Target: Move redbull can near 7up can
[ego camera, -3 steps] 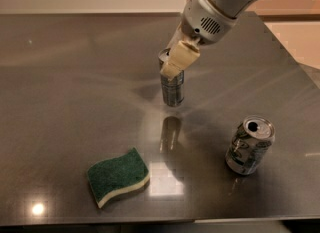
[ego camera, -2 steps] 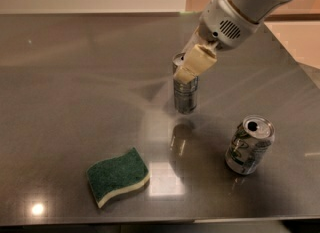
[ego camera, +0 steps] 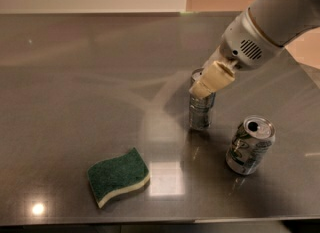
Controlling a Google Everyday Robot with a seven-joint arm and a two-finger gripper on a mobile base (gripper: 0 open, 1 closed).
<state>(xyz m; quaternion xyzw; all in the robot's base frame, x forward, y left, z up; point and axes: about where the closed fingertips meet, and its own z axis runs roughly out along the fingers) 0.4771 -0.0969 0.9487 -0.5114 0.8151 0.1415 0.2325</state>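
The slim silver and blue redbull can (ego camera: 201, 110) is held upright just above the steel table (ego camera: 75, 77), right of centre. My gripper (ego camera: 209, 83) comes in from the upper right and is shut on the can's top, with a cream fingertip (ego camera: 214, 79) over its front rim. The wider, dented silver-green 7up can (ego camera: 250, 145) stands upright to the right and a little nearer, a short gap from the redbull can.
A green sponge with a pale yellow underside (ego camera: 119, 176) lies at the front left. The table's front edge runs along the bottom of the view. The white arm (ego camera: 272, 19) reaches over the back right corner.
My gripper has carried the redbull can to the right and slightly nearer, closing the gap to the 7up can. The 7up can and the sponge have not moved.
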